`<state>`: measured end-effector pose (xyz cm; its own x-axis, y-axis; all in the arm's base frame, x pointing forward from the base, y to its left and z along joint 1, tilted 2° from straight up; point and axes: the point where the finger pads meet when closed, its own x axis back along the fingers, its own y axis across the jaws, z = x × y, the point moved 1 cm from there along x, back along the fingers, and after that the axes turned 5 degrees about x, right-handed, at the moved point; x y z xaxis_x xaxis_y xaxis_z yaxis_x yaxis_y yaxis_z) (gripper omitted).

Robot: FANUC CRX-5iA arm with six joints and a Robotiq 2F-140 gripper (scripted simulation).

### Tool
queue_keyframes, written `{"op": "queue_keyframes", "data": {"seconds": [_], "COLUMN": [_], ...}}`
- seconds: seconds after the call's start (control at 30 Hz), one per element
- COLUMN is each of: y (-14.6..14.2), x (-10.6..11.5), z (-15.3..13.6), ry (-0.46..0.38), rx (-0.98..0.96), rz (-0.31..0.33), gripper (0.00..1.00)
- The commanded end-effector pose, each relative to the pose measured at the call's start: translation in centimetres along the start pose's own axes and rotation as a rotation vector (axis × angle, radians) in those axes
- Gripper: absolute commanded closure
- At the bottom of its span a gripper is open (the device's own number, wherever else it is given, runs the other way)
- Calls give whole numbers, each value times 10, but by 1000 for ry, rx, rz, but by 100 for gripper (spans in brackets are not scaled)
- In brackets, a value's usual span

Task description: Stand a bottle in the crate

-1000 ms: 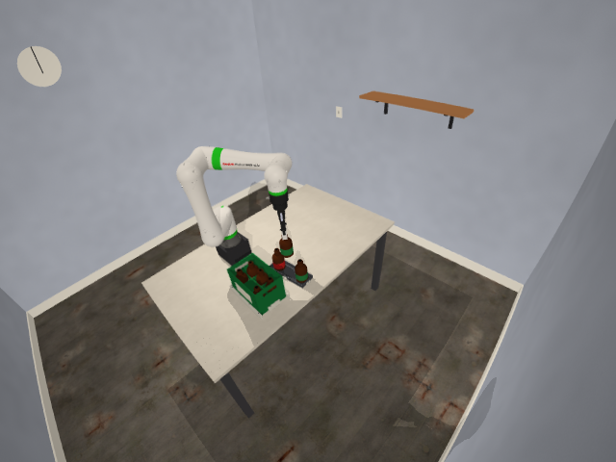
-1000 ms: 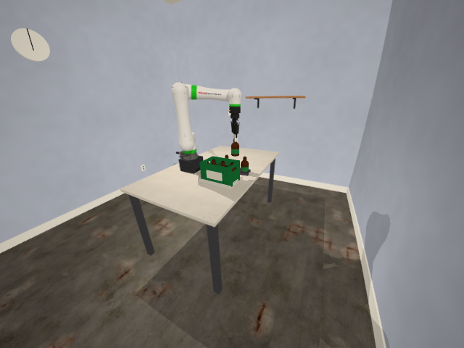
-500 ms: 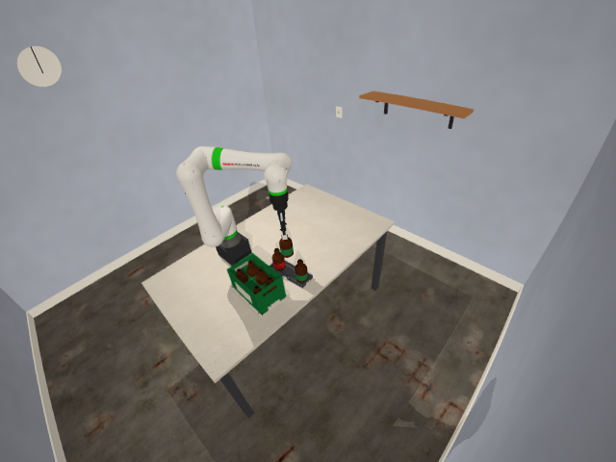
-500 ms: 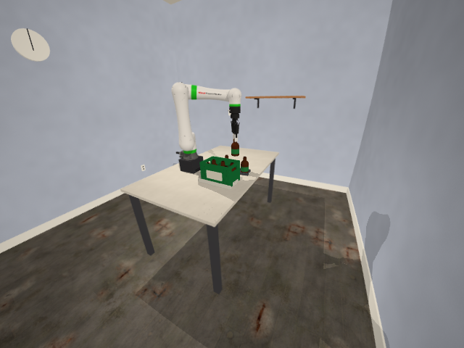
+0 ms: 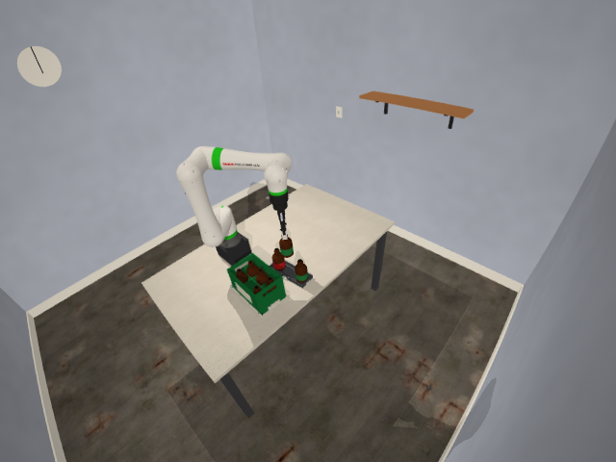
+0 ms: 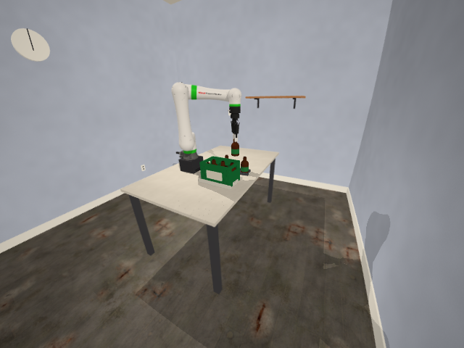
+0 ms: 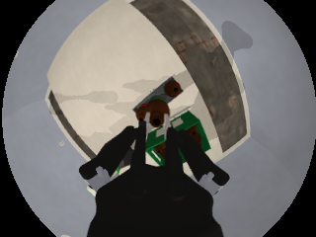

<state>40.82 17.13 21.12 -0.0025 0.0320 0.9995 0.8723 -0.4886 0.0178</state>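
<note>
Pointing straight down, the gripper pinches the neck of a brown bottle with a green label, its fingers closed on the cap end. That bottle hangs upright in the air, lifted off the tray and higher than the crate's rim, as the side view shows. From the wrist view the fingers sit on either side of the bottle's top, with the green crate and the tray far below.

Two more bottles stand upright on the dark tray: one with a red label next to the crate, one with a green label toward the table's edge. The crate sits on the table just beside the tray, with several brown bottles standing in its cells; I cannot tell which cell is open. The arm reaches over from its base behind the crate
</note>
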Motion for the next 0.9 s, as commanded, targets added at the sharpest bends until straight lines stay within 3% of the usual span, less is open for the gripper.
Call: {"op": "queue_keyframes", "data": {"seconds": [0.0, 0.87], "y": [0, 0], "x": [0, 9], "z": [0, 0], "ry": [0, 0], "rx": [0, 0], "rz": [0, 0], "gripper": [100, 100]}}
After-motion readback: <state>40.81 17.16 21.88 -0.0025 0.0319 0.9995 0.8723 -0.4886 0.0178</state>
